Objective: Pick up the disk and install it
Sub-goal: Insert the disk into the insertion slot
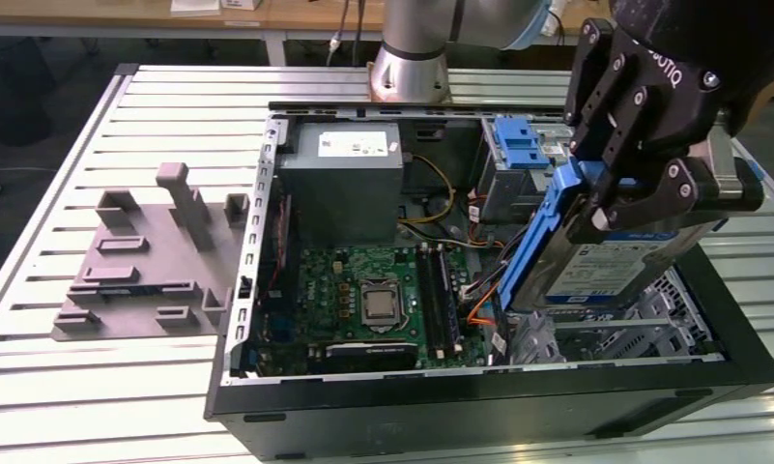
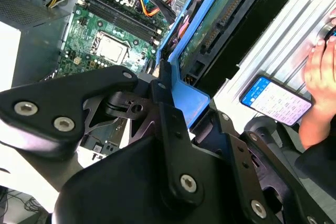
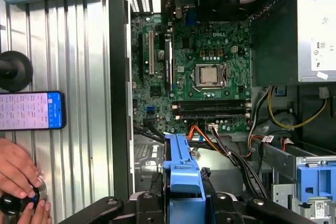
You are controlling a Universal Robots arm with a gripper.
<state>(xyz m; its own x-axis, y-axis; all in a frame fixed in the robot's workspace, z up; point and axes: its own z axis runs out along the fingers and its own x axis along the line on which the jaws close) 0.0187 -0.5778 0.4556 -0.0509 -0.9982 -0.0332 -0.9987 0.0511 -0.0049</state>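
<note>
Open desktop computer case lying on a slatted metal table, with the arm's gripper above the end of the case at the exterior view's right. The gripper's fingers are pressed together on the disk, pinching it by the blue bracket that frames it. The disk hangs on edge and tilted, label side toward the exterior camera, its lower end by the metal drive cage inside the case; whether it touches the cage cannot be told. In the second wrist view the gripper clasps the blue bracket, and the disk shows its green circuit-board underside. In the first wrist view the gripper holds the disk edge-on over the case floor, just beside the orange cable. The motherboard covers the case floor, with the grey power supply box at its far end and a blue caddy in the bay beside that box. A grey moulded fixture sits on the table at the exterior view's left, apart from the case. A phone lies on the table beside the case, near a person's hand resting on a black knob
</note>
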